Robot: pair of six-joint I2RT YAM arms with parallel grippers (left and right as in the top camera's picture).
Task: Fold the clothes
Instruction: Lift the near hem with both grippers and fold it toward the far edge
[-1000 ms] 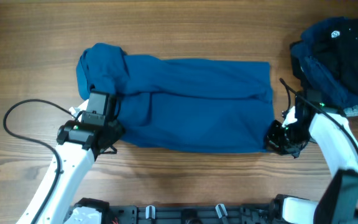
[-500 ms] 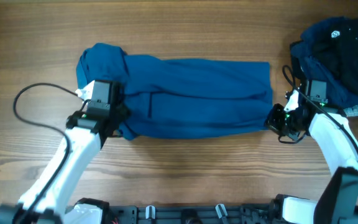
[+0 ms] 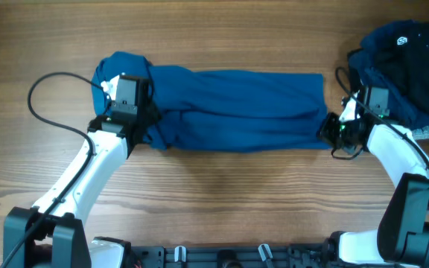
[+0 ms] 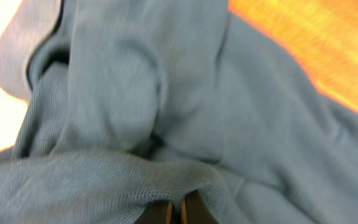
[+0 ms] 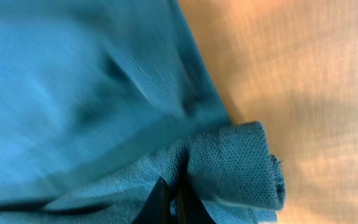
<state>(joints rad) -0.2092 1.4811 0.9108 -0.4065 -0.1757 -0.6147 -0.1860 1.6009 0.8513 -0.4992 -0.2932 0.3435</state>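
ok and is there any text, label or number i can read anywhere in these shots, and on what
No readable text in any view.
White logo on the black garment: a small emblem, too small to make out any letters.
On the blue shirt: no print or label showing.

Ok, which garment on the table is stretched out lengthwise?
The blue shirt across the middle, drawn out long; the dark garments lie bunched in a heap at the right edge.
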